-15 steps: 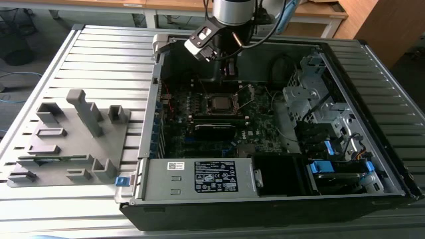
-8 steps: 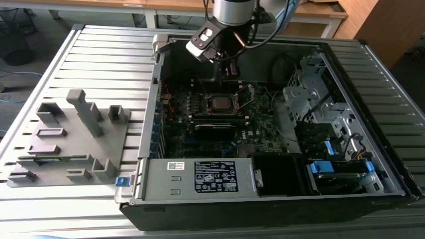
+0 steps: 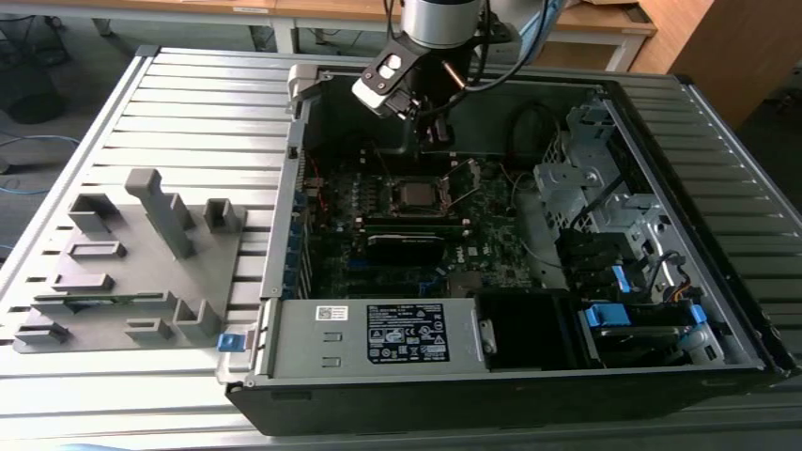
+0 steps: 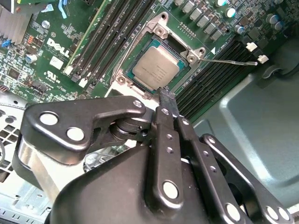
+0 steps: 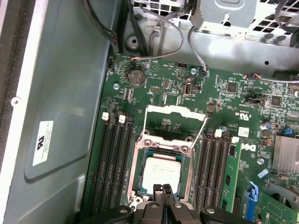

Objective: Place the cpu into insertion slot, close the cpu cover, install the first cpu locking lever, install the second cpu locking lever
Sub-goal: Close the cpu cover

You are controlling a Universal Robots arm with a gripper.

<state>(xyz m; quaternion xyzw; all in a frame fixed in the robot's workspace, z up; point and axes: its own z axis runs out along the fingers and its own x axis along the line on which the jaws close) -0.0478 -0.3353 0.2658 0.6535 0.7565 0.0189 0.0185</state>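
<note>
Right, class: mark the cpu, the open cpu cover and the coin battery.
cpu [image 5: 161, 170]: first wrist view, middle of its metal top.
cpu cover [image 5: 175, 110]: first wrist view, outer bar of the frame.
coin battery [image 5: 136, 78]: first wrist view, centre of its face.

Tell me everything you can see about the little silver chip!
The cpu is a small flat square chip with a dull silver-grey metal top. It lies flat in the insertion slot on the green motherboard, the cpu cover swung up off it. The shut gripper hangs over one edge; contact unclear.
</note>
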